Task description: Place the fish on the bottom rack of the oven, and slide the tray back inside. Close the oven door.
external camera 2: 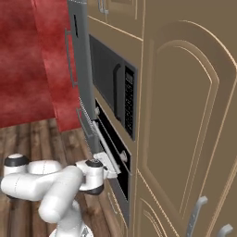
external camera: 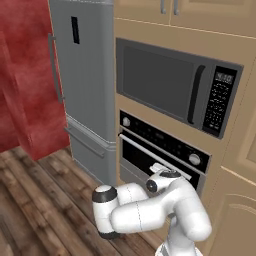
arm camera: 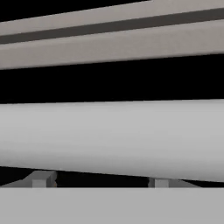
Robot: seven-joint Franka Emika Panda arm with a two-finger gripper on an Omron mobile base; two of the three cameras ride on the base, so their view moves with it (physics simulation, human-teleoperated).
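The oven (external camera: 165, 141) sits under the microwave, with its black control strip and silver knobs showing. Its oven door (external camera: 142, 166) stands upright against the oven front, shut or very nearly so. The fish and the bottom rack are hidden behind it. My gripper (external camera: 158, 168) is pressed up to the door's long silver bar handle (external camera: 137, 147), near the middle of it. From the right, the gripper (external camera 2: 110, 167) touches the handle (external camera 2: 104, 144). In the hand view the handle (arm camera: 112, 138) fills the width, just beyond my gripper (arm camera: 101, 182), whose fingertips (arm camera: 42, 178) stand wide apart, open.
A dark microwave (external camera: 175, 87) with a keypad hangs above the oven. The tall grey fridge (external camera: 87, 85) stands to the left, and tan cabinet doors (external camera 2: 185, 129) to the right. Wooden floor (external camera: 45, 200) lies open to the left behind the arm.
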